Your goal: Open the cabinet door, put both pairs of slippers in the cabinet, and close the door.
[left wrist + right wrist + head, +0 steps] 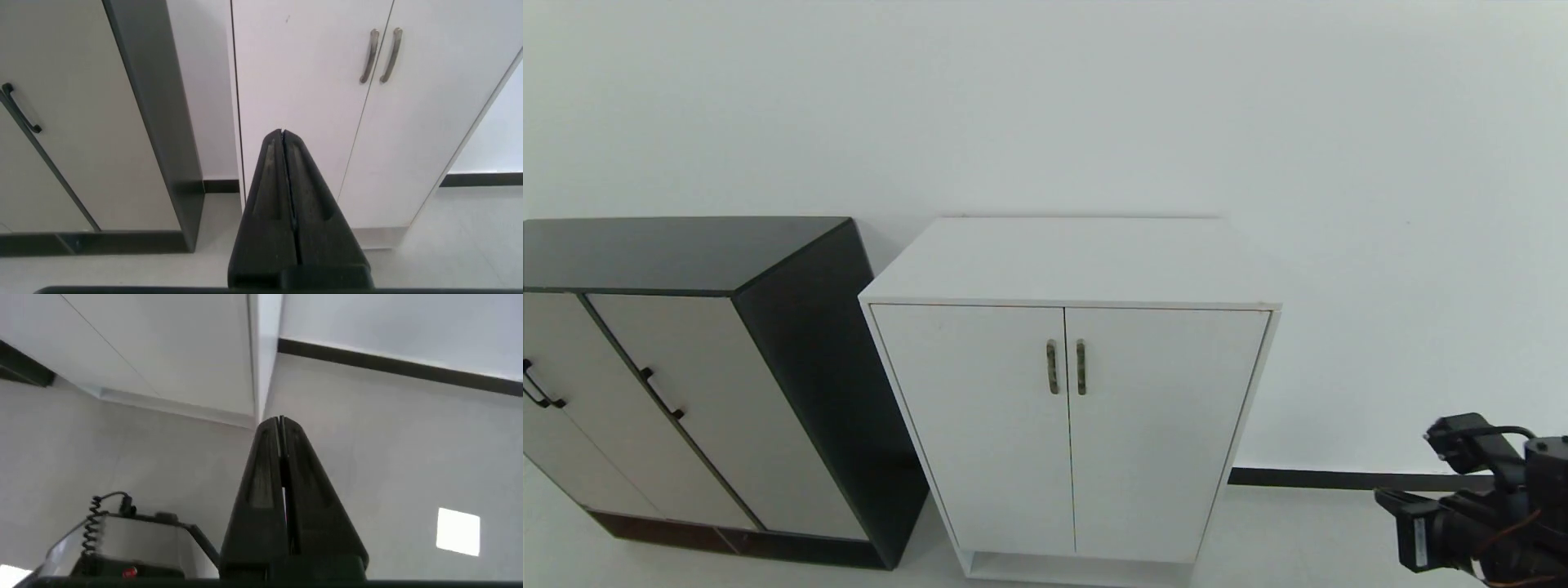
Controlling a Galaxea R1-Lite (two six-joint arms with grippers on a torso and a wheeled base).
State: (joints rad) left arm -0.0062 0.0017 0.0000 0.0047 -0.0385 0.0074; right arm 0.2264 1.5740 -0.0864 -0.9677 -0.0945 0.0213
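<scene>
Where nearest, find the left gripper [283, 135] closed, fingers pressed together on nothing, pointing toward the white cabinet [1078, 261]. Find the right gripper [282, 423] likewise closed and empty, low over the pale floor [392, 457] near the cabinet's bottom corner. Farther on, meet that cabinet standing against the wall [1045, 98] — both doors [1152, 425] shut, two handles [1081, 367] side by side at the middle seam. Just left of it, note a dark cabinet [809, 343] with beige doors, shut too.
</scene>
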